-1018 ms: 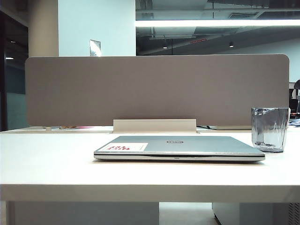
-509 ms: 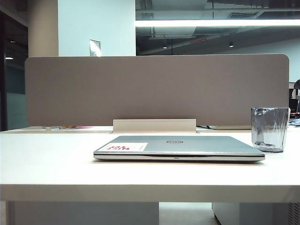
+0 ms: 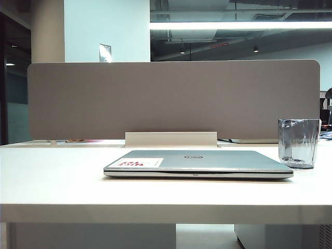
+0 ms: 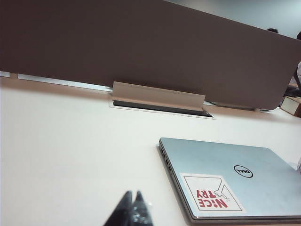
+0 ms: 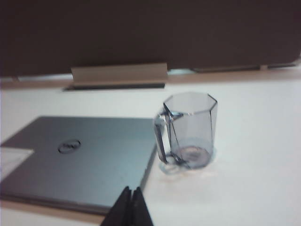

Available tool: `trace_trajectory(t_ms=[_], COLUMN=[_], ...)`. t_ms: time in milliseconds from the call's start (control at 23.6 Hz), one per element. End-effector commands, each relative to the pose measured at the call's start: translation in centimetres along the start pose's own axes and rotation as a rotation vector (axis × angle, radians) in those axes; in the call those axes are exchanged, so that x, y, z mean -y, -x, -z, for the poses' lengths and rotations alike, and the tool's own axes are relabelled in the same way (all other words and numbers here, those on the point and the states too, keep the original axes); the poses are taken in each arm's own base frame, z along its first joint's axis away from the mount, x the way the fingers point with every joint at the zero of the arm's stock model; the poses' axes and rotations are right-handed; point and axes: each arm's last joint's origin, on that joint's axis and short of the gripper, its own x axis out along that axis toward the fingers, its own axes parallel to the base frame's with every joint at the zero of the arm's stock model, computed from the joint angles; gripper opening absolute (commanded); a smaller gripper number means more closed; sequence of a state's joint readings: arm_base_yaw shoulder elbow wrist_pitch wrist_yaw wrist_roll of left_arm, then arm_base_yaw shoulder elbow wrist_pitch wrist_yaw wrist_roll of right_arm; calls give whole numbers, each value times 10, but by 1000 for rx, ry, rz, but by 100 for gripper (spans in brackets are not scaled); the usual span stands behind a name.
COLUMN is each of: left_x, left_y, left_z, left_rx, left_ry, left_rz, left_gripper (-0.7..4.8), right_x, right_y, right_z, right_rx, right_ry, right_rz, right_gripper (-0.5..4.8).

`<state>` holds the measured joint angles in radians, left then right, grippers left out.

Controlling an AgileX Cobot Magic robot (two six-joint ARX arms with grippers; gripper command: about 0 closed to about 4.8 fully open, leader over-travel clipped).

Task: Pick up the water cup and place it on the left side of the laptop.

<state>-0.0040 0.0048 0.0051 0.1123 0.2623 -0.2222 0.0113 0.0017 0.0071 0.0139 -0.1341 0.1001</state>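
Observation:
The water cup (image 3: 298,142), a smoky-grey see-through mug, stands upright on the white table just right of the closed laptop (image 3: 197,162). In the right wrist view the water cup (image 5: 190,129) has its handle turned toward the laptop (image 5: 84,157). My right gripper (image 5: 131,189) is shut and empty, hovering short of the laptop's near right corner, well apart from the cup. My left gripper (image 4: 132,193) is shut and empty over bare table beside the laptop (image 4: 230,176), on its left side. Neither gripper shows in the exterior view.
A brown partition panel (image 3: 174,98) runs along the back of the white table (image 3: 62,176), with a raised cable flap (image 3: 171,139) behind the laptop. Bare tabletop lies left of the laptop. Small objects sit at the far right edge (image 3: 326,135).
Nothing has moved in the exterior view; cup and laptop stay in place.

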Motion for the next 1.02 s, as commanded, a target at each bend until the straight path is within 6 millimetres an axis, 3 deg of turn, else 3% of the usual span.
trace_trajectory(t_ms=[42, 594, 806, 1018], left_x=[0, -1, -1, -2], left_y=[0, 0, 0, 1], left_z=[0, 4, 5, 9], left_rx=[-15, -49, -62, -104], left_ry=[6, 9, 12, 24], left_rz=[6, -5, -8, -17], left_gripper=[-6, -6, -6, -6], right_x=[-2, -6, -7, -5], right_y=[2, 8, 2, -20], right_z=[-13, -47, -63, -82], right_rx=[73, 157, 132, 85], right_ry=[-41, -28, -31, -13], right_rz=[-14, -17, -15, -8], right_gripper=[-6, -6, -5, -5])
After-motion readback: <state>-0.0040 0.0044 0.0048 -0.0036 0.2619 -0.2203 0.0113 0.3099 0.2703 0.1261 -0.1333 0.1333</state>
